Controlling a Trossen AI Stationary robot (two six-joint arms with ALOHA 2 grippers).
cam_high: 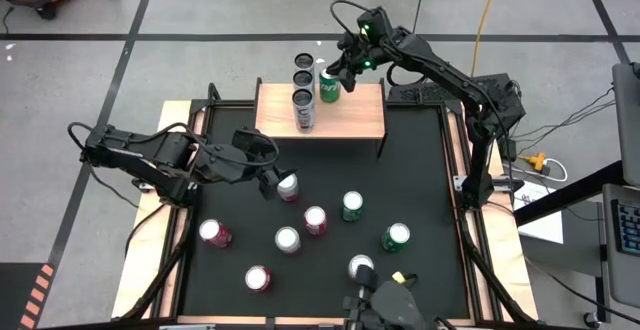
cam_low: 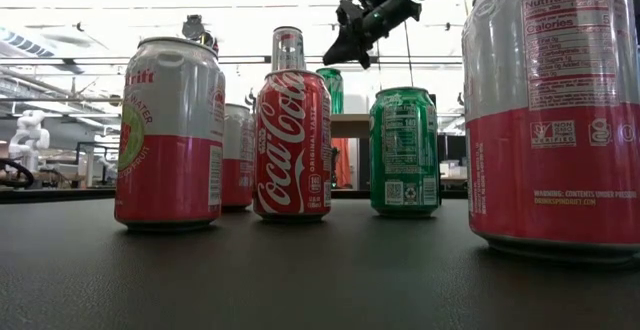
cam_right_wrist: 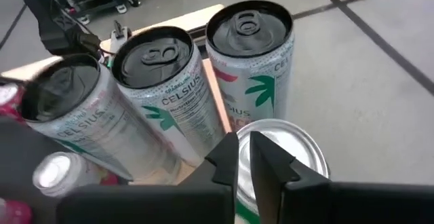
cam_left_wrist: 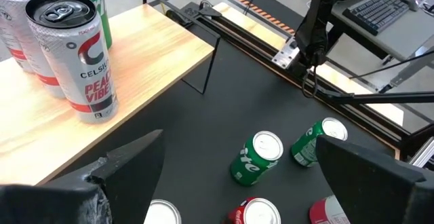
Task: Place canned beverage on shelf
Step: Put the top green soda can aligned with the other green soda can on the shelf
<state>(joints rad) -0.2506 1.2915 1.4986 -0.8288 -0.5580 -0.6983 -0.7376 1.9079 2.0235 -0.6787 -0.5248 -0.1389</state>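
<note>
The shelf (cam_high: 350,120) stands at the table's far middle on thin black legs. On it stand three tall Celsius cans (cam_high: 303,100) in a row and, beside them, a green can (cam_high: 329,85), all upright. My right gripper (cam_high: 345,70) hangs right over the green can's silver top (cam_right_wrist: 285,149) with its fingers shut. My left gripper (cam_high: 272,178) is open above the table's left middle, over a pink can (cam_high: 288,186). Its fingers stand wide apart and hold nothing. My right gripper's shut fingertips (cam_right_wrist: 227,153) slant down from the far right onto the green can's top rim. Whether they touch the can I cannot tell. The can stands upright on the shelf board.
Several loose cans stand on the black mat: green ones (cam_high: 352,206) (cam_high: 395,237), red and pink ones (cam_high: 315,220) (cam_high: 215,233) (cam_high: 258,278), and silver-topped ones (cam_high: 287,239) (cam_high: 360,267). The shelf's right half is bare wood (cam_left_wrist: 156,54). Wooden strips edge the table's sides.
</note>
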